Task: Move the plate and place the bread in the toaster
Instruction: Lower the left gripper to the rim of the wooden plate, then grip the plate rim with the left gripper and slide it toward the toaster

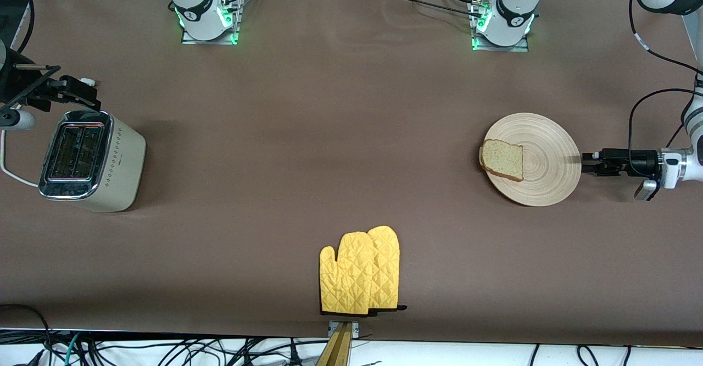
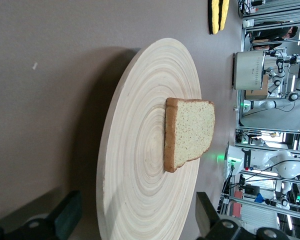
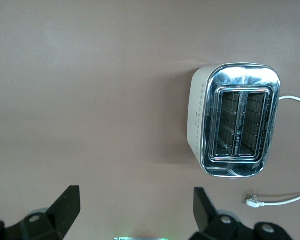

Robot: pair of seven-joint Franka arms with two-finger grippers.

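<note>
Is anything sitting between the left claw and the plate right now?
Nothing visible. The left claw is open, level with the plate at the rim edge toward the left arm's end of the table, with only bare tablecloth between. The bread lies on the plate's edge away from the claw.

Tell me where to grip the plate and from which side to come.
Grip the plate by its thin rim at the left arm's end of the table, where the left gripper already waits level with it, fingers open. The bread lies toward the other edge, leaving that rim bare.
</note>
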